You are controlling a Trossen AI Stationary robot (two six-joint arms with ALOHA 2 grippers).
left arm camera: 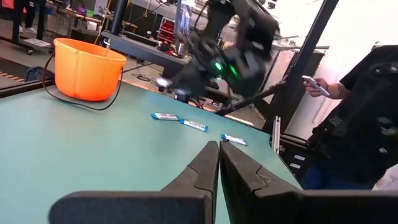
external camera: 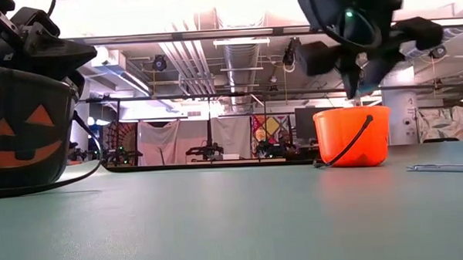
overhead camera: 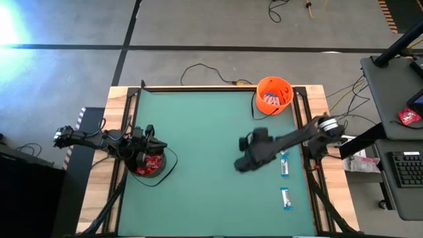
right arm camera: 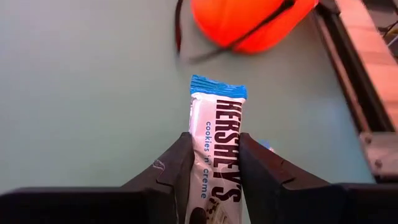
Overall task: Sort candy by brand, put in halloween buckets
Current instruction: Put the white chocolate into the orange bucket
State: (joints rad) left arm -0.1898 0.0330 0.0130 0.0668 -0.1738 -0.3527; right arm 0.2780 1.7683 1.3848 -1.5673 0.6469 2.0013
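The right gripper (right arm camera: 211,163) grips a white-and-blue bar (right arm camera: 215,155) above the bench (overhead camera: 198,145); next, probably, carry it over the orange bucket (overhead camera: 274,93) and release. The left gripper (left arm camera: 219,163) waits closed by the black bucket (overhead camera: 151,165).

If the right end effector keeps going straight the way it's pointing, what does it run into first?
Probably the orange bucket. The right end effector, shut on a white bar, points toward it in its wrist view, with only bare mat between. It may be carried high enough to pass over the rim; depth is unclear.
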